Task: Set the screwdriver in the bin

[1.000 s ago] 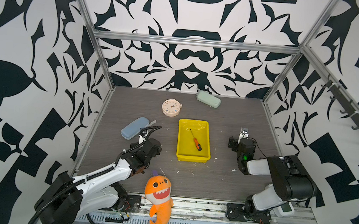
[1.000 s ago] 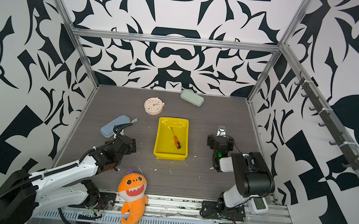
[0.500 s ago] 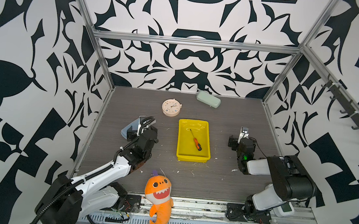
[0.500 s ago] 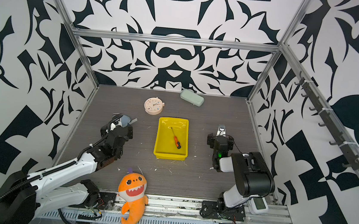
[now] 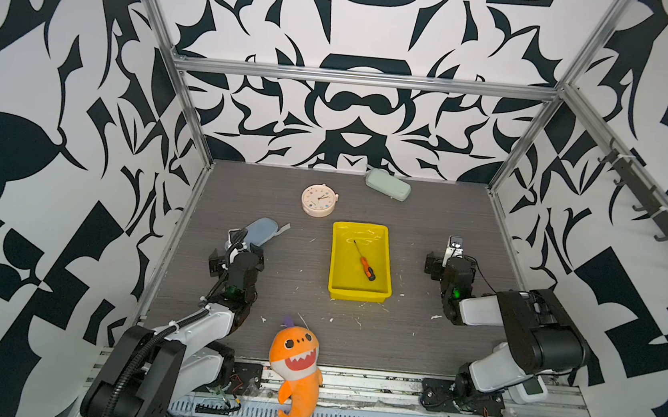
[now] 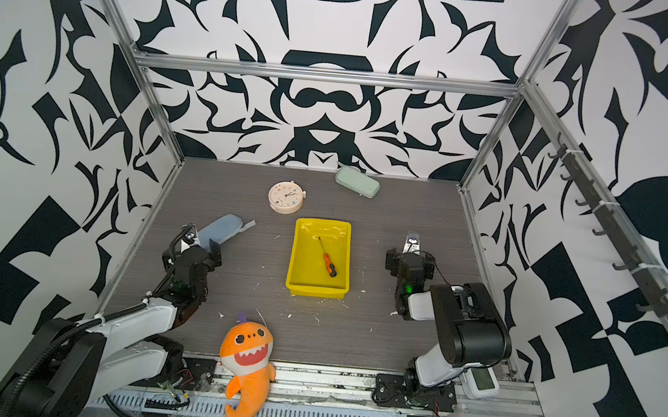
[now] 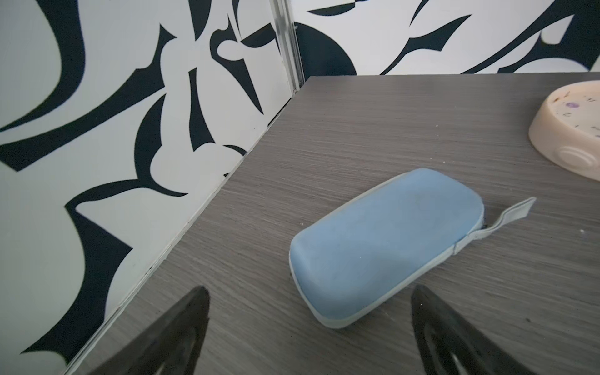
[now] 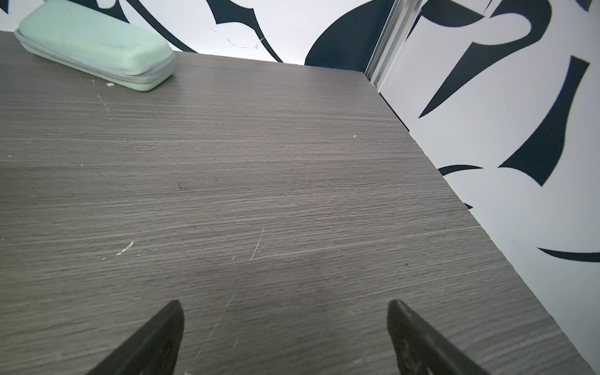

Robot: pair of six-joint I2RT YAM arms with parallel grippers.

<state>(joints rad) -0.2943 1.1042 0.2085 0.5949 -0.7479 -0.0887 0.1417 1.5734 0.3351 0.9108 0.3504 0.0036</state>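
The screwdriver (image 5: 364,260) lies inside the bin (image 5: 358,294) — seemingly flat on its floor. The left tool (image 7: 310,298) (facing the blue case (image 7: 386,240)) and right tool (image 8: 285,311) gape wide, empty — a careless sweep could knock the bin.

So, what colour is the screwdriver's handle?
Orange with a black end cap; the screwdriver shows best in a top view.

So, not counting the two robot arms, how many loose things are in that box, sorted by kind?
screwdriver: 1 (lying inside the bin)
bin: 1 (yellow)
clock: 1
zip cases: 2, the blue case and the green case
plush shark: 1 (orange, at the front edge)
Total: 6
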